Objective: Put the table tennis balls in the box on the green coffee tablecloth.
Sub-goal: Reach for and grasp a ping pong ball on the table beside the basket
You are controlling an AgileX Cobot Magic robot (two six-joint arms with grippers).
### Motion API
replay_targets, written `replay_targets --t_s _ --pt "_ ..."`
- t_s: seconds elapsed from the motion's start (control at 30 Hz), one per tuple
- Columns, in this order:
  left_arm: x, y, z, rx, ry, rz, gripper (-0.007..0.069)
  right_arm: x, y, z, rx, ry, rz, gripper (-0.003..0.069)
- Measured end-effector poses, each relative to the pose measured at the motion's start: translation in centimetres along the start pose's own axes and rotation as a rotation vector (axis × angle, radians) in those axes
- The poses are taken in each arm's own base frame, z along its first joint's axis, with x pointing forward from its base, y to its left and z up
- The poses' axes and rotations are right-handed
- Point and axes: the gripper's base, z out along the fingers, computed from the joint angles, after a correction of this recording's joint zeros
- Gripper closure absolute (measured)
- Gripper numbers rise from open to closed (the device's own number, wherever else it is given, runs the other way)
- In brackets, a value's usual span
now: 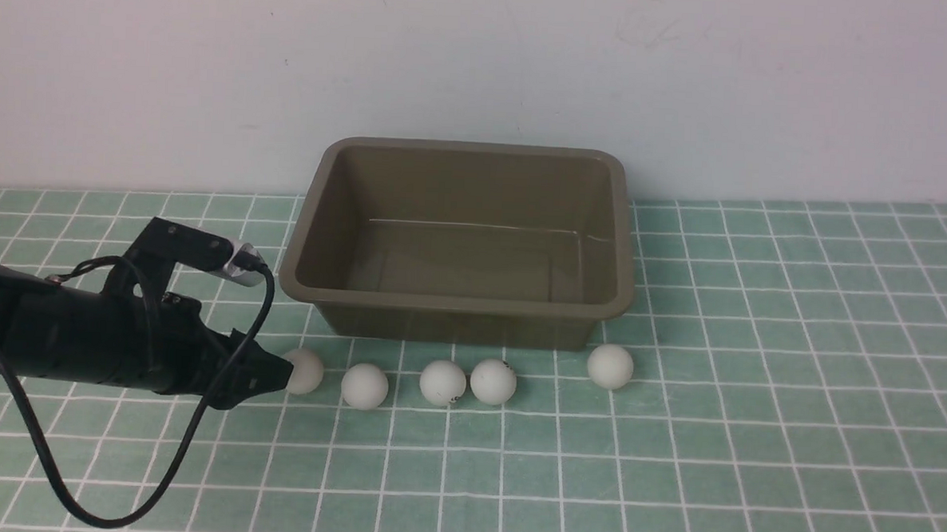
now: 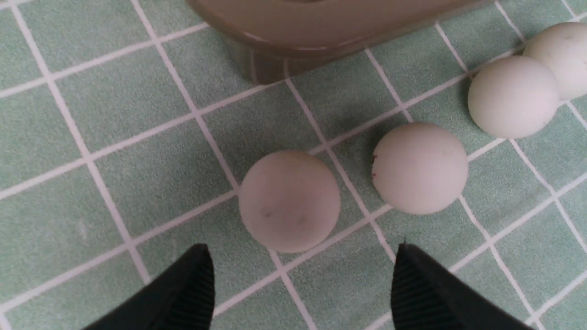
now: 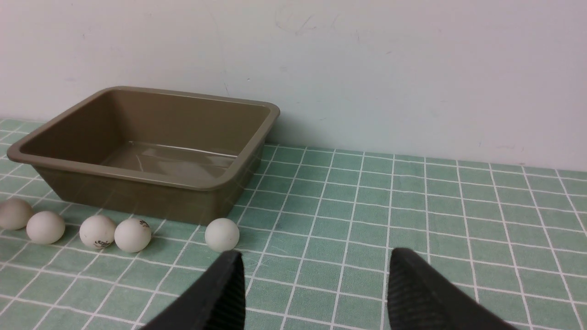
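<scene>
Leftmost table tennis ball [image 2: 290, 201] untouched, just beyond left gripper [image 2: 302, 255]; jaws wide apart

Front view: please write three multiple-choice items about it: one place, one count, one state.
1. Where are the table tennis balls, relative to the box?
A. inside it
B. on the green tablecloth, on the robot's side of it
C. behind it

2. How many balls are there?
A. three
B. five
C. seven

3. The left tool is:
A. open and empty
B. shut on a ball
C. shut on the box rim

1 B: they lie in a row before the near wall.
2 B: five white balls show.
3 A: its fingers stand apart, with the nearest ball ahead of them.
</scene>
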Motion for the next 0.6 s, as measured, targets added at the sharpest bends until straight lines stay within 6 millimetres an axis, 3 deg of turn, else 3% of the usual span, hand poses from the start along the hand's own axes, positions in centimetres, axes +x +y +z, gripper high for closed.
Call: replay_targets --t_s 0.27,0.6 --pt "-1.0 -1.1 2.3 0.010 0.013 0.082 0.0155 0.0 0.0 0.0 -0.003 -0.001 0.004 0.0270" --pt "-1.2 0.0 3.6 -0.086 0.012 0.076 0.0155 -0.1 0.4 0.0 -0.040 -0.012 0.042 0.0270"
